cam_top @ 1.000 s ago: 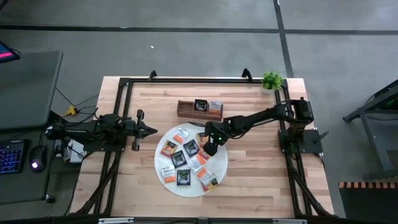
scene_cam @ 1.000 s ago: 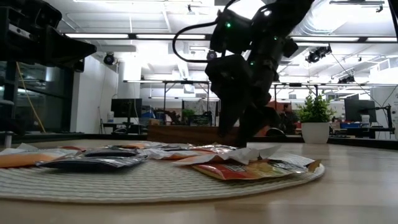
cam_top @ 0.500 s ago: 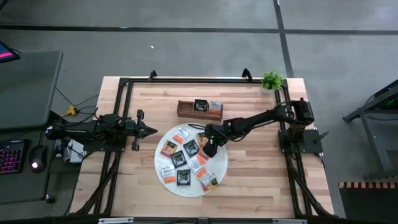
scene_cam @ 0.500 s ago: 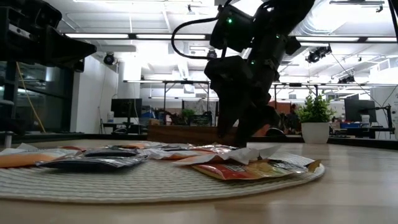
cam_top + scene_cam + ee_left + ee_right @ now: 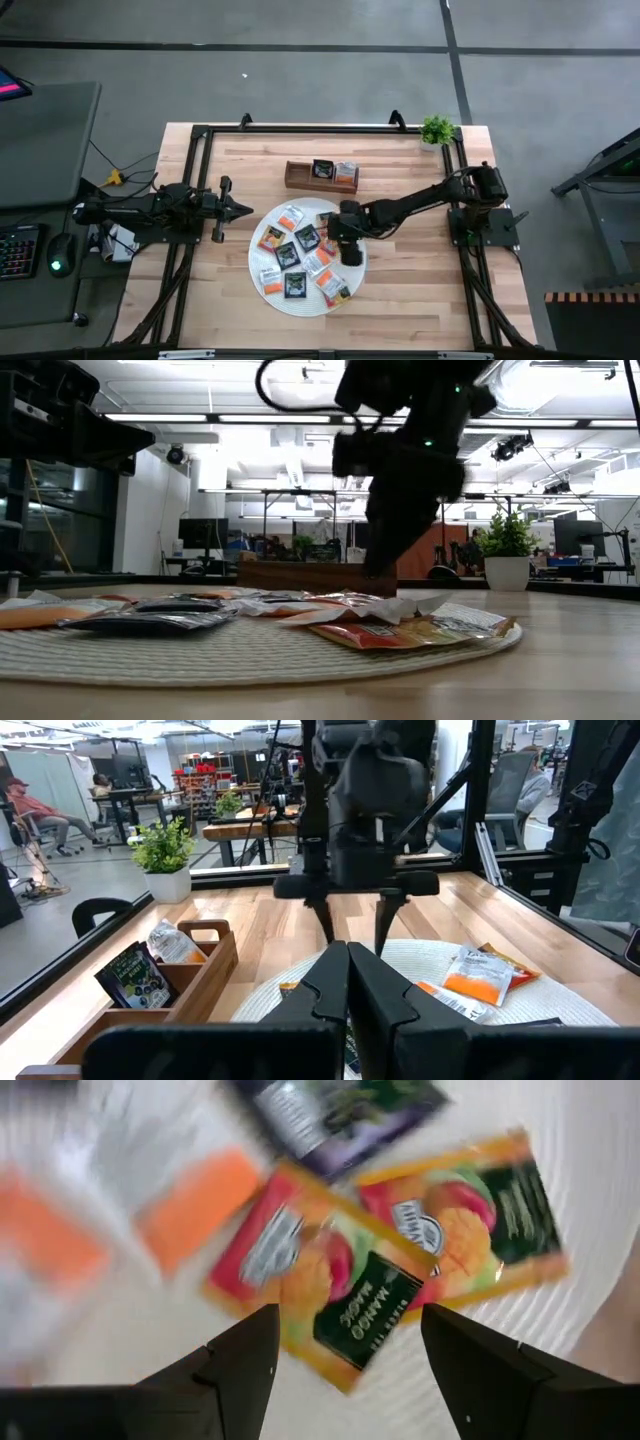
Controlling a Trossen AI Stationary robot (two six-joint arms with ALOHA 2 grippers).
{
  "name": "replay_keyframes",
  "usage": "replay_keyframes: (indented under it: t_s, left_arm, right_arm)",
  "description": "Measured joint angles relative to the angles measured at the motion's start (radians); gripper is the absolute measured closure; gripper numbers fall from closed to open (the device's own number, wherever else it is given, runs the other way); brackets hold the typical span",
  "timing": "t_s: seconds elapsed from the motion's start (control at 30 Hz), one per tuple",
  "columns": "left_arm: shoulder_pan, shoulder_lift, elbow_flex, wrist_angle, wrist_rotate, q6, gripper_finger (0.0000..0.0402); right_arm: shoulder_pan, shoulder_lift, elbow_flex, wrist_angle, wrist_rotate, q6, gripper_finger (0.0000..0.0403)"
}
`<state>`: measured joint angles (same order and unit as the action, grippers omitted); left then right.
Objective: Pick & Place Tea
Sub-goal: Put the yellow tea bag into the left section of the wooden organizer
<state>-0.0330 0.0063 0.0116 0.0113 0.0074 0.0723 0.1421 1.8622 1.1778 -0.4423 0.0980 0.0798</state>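
The tea sachets (image 5: 300,255) lie scattered flat on the round white mat (image 5: 352,268) in the middle of the bench (image 5: 420,290), some black, some orange, some white or silver, several overlapping at their edges. Two more packets already stand in the wooden tray (image 5: 300,178) just beyond the mat.

The right gripper (image 5: 350,250) hangs over the mat's right side with its fingers (image 5: 235,1365) well apart and nothing between them. Directly beneath it in the right wrist view lies a mango tea sachet (image 5: 330,1295), red and orange with a dark label, with a second mango sachet (image 5: 470,1225) beside it and overlapping its corner. The left gripper (image 5: 240,209) waits off the mat's left edge, fingers pressed together and empty.

These sachets look very light, thin and flexible, with a glossy foil or plastic skin that is likely to be slippery. Lying flat on the woven mat, they offer almost no height to pinch. The best hold is probably across a free edge or a corner that lifts slightly, with the fingers coming down on either side of the packet's narrow width and closing low. The neighbouring sachet that overlaps it may drag along or get pinched too, so the far, uncovered edge seems safer.
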Motion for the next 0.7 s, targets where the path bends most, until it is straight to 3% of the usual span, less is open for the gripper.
replay_keyframes:
  t_s: [0.1, 0.27, 0.5, 0.7]
  left_arm:
    - [0.000, 0.000, 0.000, 0.000, 0.000, 0.000, 0.0402]
    - [0.000, 0.000, 0.000, 0.000, 0.000, 0.000, 0.0402]
    - [0.000, 0.000, 0.000, 0.000, 0.000, 0.000, 0.0402]
    - [0.000, 0.000, 0.000, 0.000, 0.000, 0.000, 0.0402]
  right_arm:
    - [0.012, 0.000, 0.023, -0.034, 0.020, -0.261, 0.0162]
    - [0.009, 0.000, 0.029, -0.037, -0.020, -0.505, 0.0162]
    - [-0.001, 0.000, 0.029, -0.016, -0.057, -0.526, 0.0161]
    - [0.009, 0.000, 0.029, 0.007, 0.012, -0.535, 0.0162]
